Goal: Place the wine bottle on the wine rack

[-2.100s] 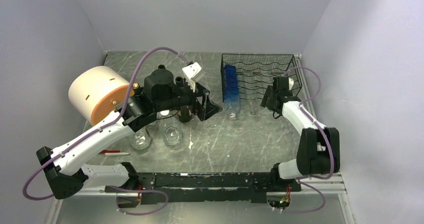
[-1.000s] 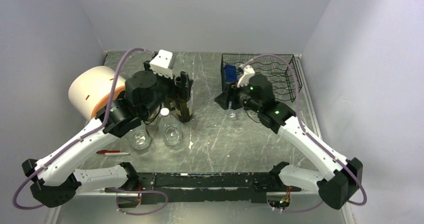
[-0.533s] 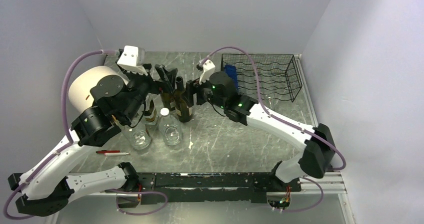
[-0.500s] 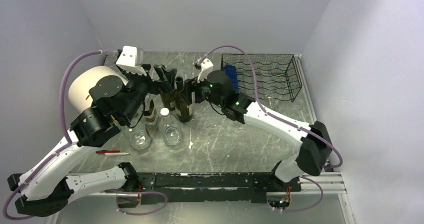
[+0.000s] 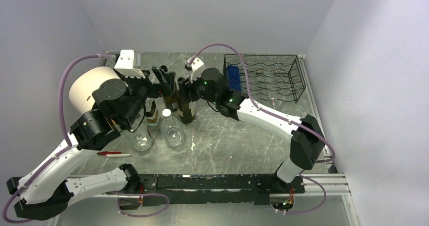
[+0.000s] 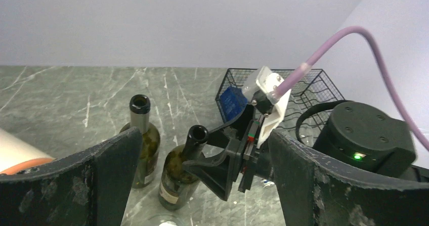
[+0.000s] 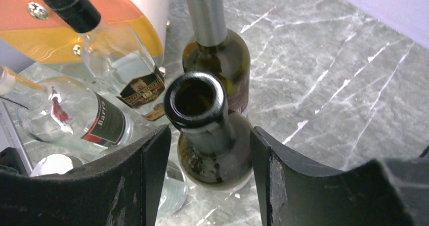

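A second ago the right tool (image 5: 182, 88) was at the wine rack (image 5: 268, 77). It has since swung left across the table (image 5: 227, 135) to the wine bottle (image 5: 186, 109). The left tool (image 5: 165, 77) has drawn back over the bottle cluster.

The right wrist view shows what the overhead view hides. The right tool's jaws stand open on either side of the bottle's neck (image 7: 195, 102), with a gap on each side. A second dark bottle (image 7: 215, 49) stands just behind, and clear labelled bottles (image 7: 101, 120) stand to one side. The left wrist view shows the left tool (image 6: 205, 135) spread wide and holding nothing.

The bottle stands upright on grey veined marble, well apart from the rack. Pale lilac walls enclose the table.
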### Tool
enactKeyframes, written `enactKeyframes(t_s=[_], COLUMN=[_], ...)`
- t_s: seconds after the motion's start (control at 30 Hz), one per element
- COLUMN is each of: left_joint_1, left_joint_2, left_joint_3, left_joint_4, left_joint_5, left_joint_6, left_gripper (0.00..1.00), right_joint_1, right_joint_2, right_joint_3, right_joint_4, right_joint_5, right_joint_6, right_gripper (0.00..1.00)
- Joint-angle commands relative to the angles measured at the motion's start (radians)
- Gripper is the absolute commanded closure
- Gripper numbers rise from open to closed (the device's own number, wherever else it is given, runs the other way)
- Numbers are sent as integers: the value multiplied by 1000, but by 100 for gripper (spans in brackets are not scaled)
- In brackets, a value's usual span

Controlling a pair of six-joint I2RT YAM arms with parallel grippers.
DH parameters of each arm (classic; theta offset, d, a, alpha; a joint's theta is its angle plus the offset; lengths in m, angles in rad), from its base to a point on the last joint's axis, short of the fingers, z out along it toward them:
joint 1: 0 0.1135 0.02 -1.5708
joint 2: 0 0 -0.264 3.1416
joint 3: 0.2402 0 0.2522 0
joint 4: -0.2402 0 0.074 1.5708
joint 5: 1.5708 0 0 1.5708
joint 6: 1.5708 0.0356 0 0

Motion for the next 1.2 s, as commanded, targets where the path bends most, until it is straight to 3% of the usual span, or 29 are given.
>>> enactKeyframes(t_s=[0.0,0.17,0.37,0.5,0.87,1.17], left_joint_1=[1,1,2,2,2,2], left_joint_2=[-17,-52,-97,-120,-70,27], left_joint_3=[-32,-95,-187,-228,-385,-495], left_joint_4=[-15,27,61,56,256,533], left_joint_5=[-93,-18,-9,-7,147,304], left_joint_6=[-26,25,52,28,123,184], left_gripper=[1,1,1,1,1,1], right_joint_1=[3,2,12,12,12,13], right_joint_2=[33,85,86,16,-177,-369], right_joint_3=[58,88,99,50,71,48], right_joint_4=[24,38,32,64,-62,-236], right_joint_5=[-41,-31,59,135,318,376], right_joint_6=[-64,-23,21,34,22,81], right_gripper=[39,50,87,99,100,100])
